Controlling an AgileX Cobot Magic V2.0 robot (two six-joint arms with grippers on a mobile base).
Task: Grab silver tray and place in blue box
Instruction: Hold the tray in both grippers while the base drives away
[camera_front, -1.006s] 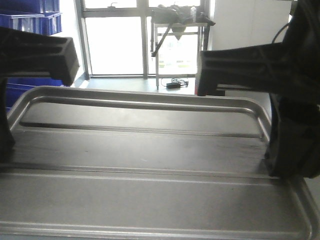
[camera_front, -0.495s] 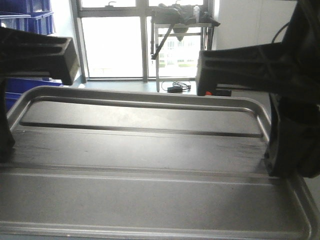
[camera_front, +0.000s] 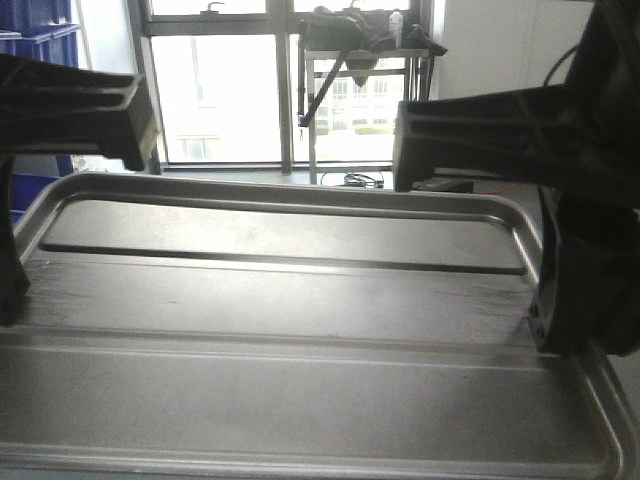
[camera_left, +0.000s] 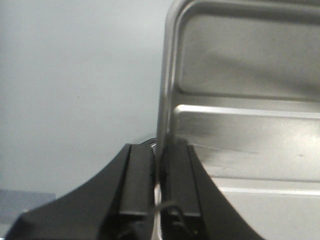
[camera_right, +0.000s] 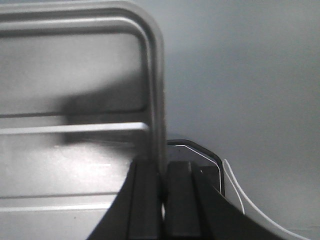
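Note:
The silver tray (camera_front: 300, 300) fills the front view, held level in the air between my two arms; its two long ridges run across it. My left gripper (camera_left: 160, 155) is shut on the tray's left rim (camera_left: 167, 90), one finger on each side of it. On the opposite rim (camera_right: 156, 100), my right gripper (camera_right: 162, 167) is shut the same way. In the front view the left gripper (camera_front: 10, 285) and right gripper (camera_front: 565, 315) are dark shapes at the tray's two ends. Blue crates (camera_front: 35, 15) show at the far left; I cannot tell whether one is the blue box.
A metal-frame table (camera_front: 360, 45) with dark objects on top stands by the bright windows ahead. Cables (camera_front: 365, 180) lie on the floor under it. A white wall (camera_front: 500, 45) is at the right. Plain grey floor (camera_left: 75, 75) lies below the tray.
The background has shifted: the blue crates have slid toward the left edge and less of them shows. The tray and both grippers keep their places in the view.

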